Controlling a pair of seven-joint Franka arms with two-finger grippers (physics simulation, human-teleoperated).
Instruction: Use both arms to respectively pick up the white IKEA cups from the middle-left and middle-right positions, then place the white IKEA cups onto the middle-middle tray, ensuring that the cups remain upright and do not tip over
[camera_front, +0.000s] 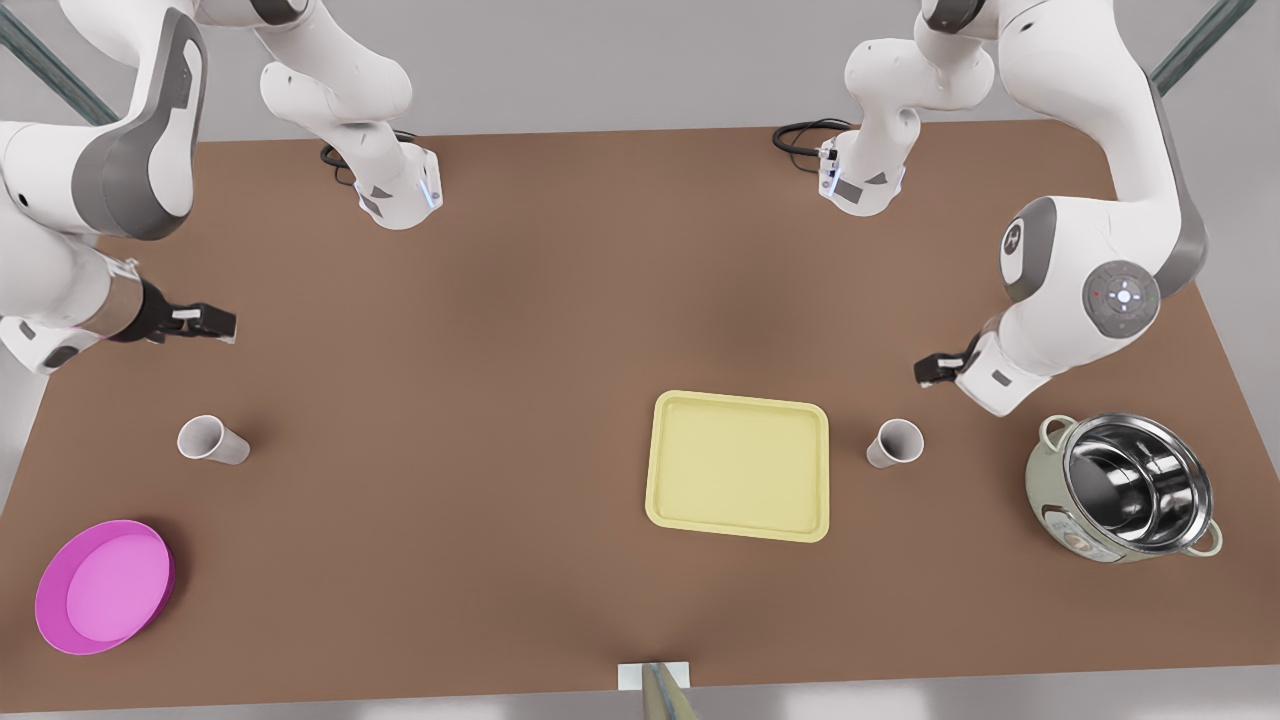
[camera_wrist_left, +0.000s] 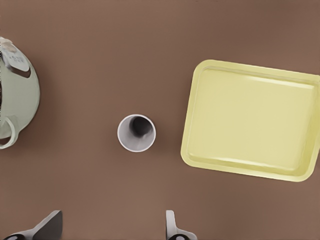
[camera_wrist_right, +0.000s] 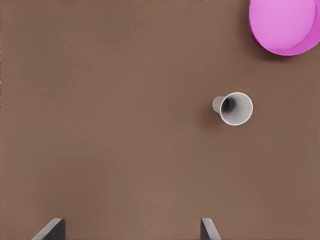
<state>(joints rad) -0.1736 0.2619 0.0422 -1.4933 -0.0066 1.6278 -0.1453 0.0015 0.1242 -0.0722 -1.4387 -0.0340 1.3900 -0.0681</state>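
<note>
One white cup (camera_front: 895, 443) stands upright just off the pale yellow tray (camera_front: 738, 465), on the front view's right. My left gripper (camera_front: 925, 370) hovers above and behind it, open; in the left wrist view this gripper (camera_wrist_left: 110, 220) has its fingers spread wide, with the cup (camera_wrist_left: 136, 133) and the tray (camera_wrist_left: 252, 120) below. The other white cup (camera_front: 212, 440) stands on the front view's left. My right gripper (camera_front: 215, 322) hangs behind it, open. In the right wrist view that gripper (camera_wrist_right: 131, 225) sits apart from the cup (camera_wrist_right: 234, 108). Nothing is on the tray.
A steel pot (camera_front: 1125, 488) stands near the table's edge on the front view's right, close to the cup there (camera_wrist_left: 15, 95). A round magenta bowl (camera_front: 105, 587) sits at the front left corner, near the other cup (camera_wrist_right: 285, 22). Both arm bases stand at the table's back.
</note>
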